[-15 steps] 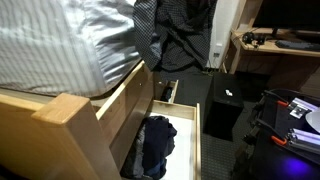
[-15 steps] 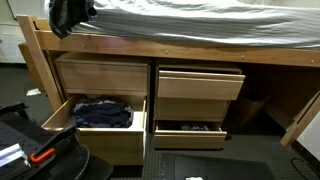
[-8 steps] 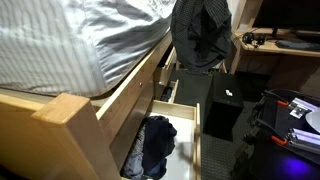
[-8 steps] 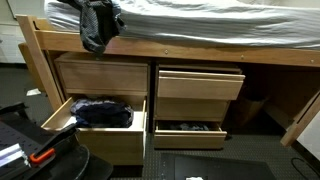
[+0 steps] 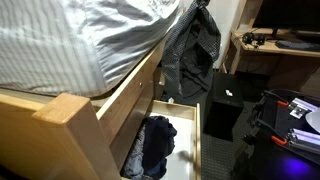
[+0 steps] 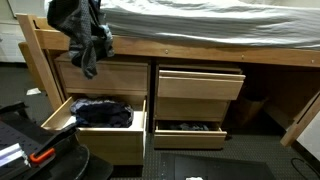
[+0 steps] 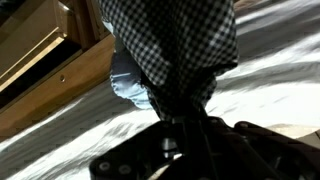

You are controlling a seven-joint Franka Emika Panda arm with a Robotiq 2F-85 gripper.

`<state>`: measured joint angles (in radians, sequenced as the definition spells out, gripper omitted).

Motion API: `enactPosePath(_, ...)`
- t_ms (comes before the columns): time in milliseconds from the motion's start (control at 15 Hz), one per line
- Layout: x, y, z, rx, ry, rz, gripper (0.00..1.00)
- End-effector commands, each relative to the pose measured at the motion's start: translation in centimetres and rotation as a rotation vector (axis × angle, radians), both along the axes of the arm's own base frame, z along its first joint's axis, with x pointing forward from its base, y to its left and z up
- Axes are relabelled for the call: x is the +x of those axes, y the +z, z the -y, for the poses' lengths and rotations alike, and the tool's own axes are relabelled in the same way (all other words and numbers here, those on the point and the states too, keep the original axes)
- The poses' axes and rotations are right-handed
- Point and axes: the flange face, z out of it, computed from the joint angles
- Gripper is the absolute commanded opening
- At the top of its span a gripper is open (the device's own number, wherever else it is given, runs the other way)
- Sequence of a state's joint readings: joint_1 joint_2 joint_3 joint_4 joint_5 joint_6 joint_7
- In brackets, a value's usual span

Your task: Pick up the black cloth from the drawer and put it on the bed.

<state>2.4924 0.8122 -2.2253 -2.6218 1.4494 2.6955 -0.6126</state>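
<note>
Cloth (image 6: 82, 35) now lower than half second ago — swung back off bed (image 6: 220, 20), dangling past frame (image 6: 200, 52) near its corner. Not yet laid down; judge it needs carrying further over bed before release. Gripper (image 7: 185, 140) clamped on cloth — only wrist view shows pinch and check weave. Exterior views alone show open drawer (image 6: 60, 115) below, dark clothes (image 6: 100, 112) inside.

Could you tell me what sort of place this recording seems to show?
Most likely a bedroom, perhaps a dorm room: a raised wooden bed with striped bedding, drawers beneath it, one open with clothes inside, and a desk in the background.
</note>
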Motion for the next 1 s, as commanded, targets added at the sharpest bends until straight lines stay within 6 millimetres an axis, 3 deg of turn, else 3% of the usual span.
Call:
enactPosePath(0, -1.7, -2.2, -1.4, -0.124, -0.054, 0.121, 0.0)
enactPosePath(333, -3.5, -3.7, -4.5, -0.22, -0.142, 0.307, 0.0)
enactPosePath(533, -3.0, -5.6, -4.3, -0.247, -0.197, 0.396, 0.0)
enactPosePath(667, -1.6, -7.6, -2.9, -0.248, -0.269, 0.339, 0.0)
enactPosePath(800, 0.9, -9.5, -1.1, -0.208, -0.248, 0.158, 0.0)
enactPosePath(933, 3.3, -8.9, 1.2, -0.141, -0.178, 0.099, 0.0)
